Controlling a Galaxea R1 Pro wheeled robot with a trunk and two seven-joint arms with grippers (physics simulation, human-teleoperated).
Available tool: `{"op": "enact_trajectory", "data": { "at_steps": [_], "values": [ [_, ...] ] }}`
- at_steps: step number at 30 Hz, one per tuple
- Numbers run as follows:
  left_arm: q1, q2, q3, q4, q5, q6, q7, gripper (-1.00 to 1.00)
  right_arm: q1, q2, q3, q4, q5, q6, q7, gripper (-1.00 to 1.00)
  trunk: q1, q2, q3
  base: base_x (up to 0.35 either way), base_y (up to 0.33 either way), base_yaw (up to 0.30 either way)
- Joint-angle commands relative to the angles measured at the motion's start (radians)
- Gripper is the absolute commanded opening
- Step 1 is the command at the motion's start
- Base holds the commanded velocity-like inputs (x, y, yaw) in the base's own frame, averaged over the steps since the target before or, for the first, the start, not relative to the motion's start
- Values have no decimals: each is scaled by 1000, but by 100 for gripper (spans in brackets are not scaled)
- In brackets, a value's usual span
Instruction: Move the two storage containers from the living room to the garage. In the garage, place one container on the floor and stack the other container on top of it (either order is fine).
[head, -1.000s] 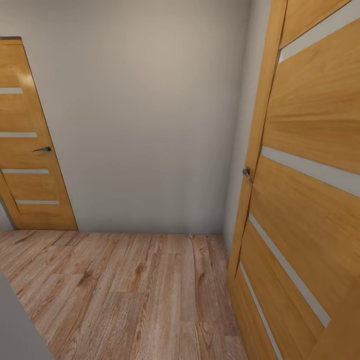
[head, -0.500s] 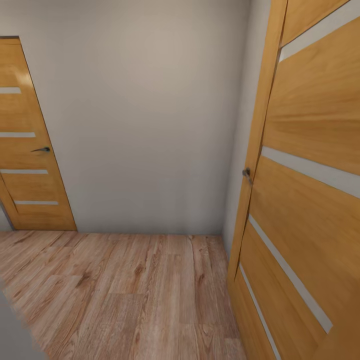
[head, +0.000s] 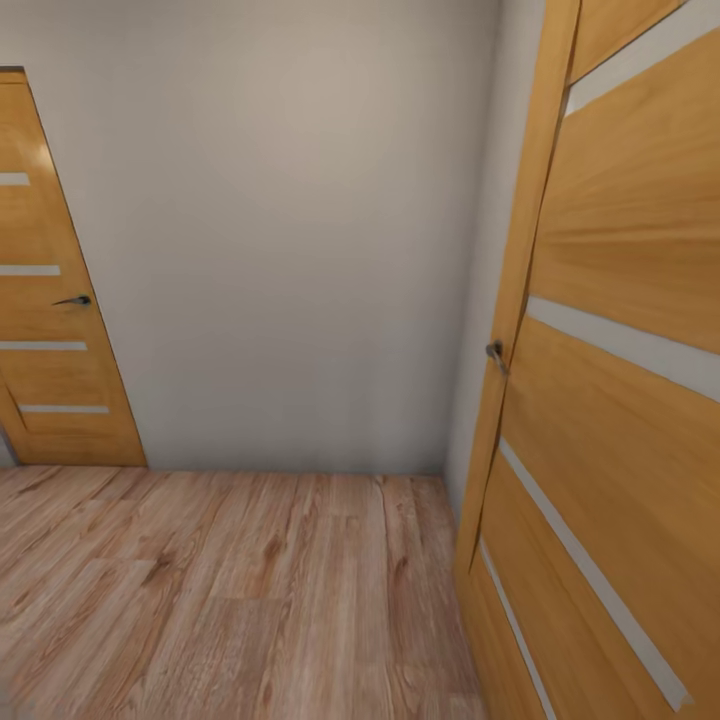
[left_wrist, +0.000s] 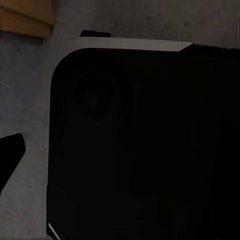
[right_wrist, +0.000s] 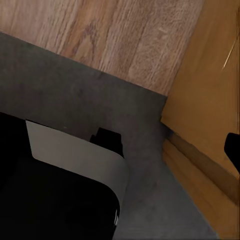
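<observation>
You're close beside the open wooden door (head: 620, 330) with a blank wall (head: 290, 230) ahead, so turning carelessly could clip it; I cannot tell either end effector's state.

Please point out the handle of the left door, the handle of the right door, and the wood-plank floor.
left door handle (head: 73, 300), head view, on the middle of the dark lever.
right door handle (head: 495, 352), head view, on the metal knob at the door's edge.
wood-plank floor (head: 250, 590), head view, on a bare plank.
</observation>
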Motion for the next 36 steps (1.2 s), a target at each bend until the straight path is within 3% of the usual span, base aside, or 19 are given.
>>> {"op": "enact_trajectory", "data": {
  "at_steps": [1,11,22,36],
  "values": [
    [0,0,1,0,12,-2,-1,100,-1,1,8,3,-10,-6,1,100,0,0,-1,282,0,0],
    [0,-1,1,0,22,-2,-1,100,-1,1,8,3,-10,-6,1,100,0,0,-1,302,0,0],
    [0,0,1,0,23,-2,-1,100,-1,1,8,3,-10,-6,1,100,0,0,-1,95,0,0],
    [0,-1,1,0,23,-2,-1,100,-1,2,8,3,-10,-5,1,100,0,0,-1,309,0,0]
  ]
}}
